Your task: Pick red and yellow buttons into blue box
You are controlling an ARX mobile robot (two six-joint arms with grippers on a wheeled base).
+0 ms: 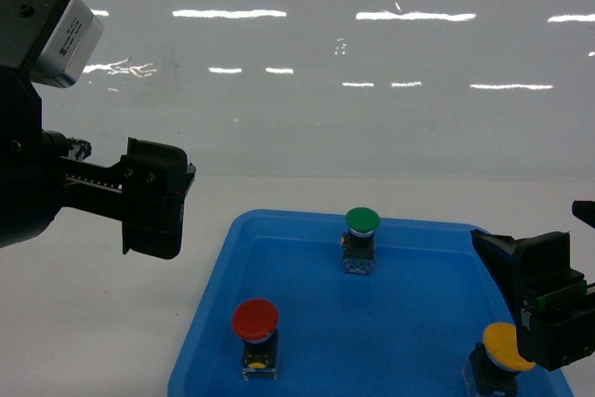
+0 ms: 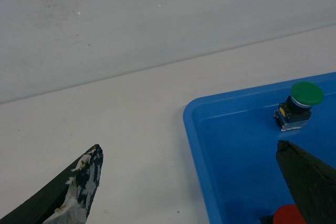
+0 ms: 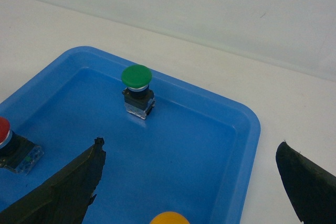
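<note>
The right gripper (image 1: 548, 309) sits at the lower right of the head view, jaws spread and empty, directly above and beside the yellow button (image 1: 507, 346). The left gripper (image 1: 153, 197) hangs at mid-left over the bare worktop (image 1: 93, 304), also spread and empty. The red button (image 1: 255, 321) stands at lower left in the shallow blue tray (image 1: 409, 323); the green button (image 1: 362, 222) stands near the tray's far rim. The blue box is not visible in any view. Risks, as judgement: the rounded yellow cap may slip from a high pinch; a jaw may catch the tray rim; the green button may be taken by mistake.
</note>
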